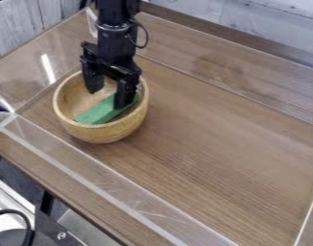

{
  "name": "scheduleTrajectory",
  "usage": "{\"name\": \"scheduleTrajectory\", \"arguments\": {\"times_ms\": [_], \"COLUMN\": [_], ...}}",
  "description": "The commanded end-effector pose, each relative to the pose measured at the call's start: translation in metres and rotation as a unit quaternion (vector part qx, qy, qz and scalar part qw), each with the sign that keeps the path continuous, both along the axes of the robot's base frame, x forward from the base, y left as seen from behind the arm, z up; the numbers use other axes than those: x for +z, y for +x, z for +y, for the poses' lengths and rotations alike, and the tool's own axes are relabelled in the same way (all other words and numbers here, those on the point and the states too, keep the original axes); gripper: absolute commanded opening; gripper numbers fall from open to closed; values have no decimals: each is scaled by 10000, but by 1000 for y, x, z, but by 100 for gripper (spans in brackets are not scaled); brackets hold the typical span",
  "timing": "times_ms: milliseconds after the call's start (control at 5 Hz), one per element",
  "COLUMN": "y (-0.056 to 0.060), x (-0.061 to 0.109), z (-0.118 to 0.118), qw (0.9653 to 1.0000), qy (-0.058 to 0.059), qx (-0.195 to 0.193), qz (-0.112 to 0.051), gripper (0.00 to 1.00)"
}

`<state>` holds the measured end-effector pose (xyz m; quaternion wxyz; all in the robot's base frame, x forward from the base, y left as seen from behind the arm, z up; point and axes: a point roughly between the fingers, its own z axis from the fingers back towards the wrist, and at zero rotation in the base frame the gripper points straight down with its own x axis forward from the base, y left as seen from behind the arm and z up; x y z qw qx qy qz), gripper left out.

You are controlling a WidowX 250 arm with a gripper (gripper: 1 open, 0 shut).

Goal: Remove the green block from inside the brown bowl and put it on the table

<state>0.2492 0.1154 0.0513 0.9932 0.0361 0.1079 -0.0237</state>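
Bowl: light wood, smooth, soft sheen
Block: green, matt
Bench: brown wood grain, smooth, glossy streak toward ten o'clock
End effector: black, mostly matt
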Motion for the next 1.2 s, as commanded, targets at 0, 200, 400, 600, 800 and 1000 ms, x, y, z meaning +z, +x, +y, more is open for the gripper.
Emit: {"name": "scheduleTrajectory", "arguments": {"times_ms": [0,200,400,600,800,1000], "y": [14,14,13,11,11,11], "x": [12,13,15,17,10,2], "z": [4,3,3,4,9,15], "qw": [9995,9994,9993,9993,9994,9996], "qy": [107,88,63,43,51,60], "qx": [-69,-91,-102,-107,-97,-88], "qz": [-298,-320,-344,-368,-313,-254], "gripper": [100,100,100,100,100,100]}}
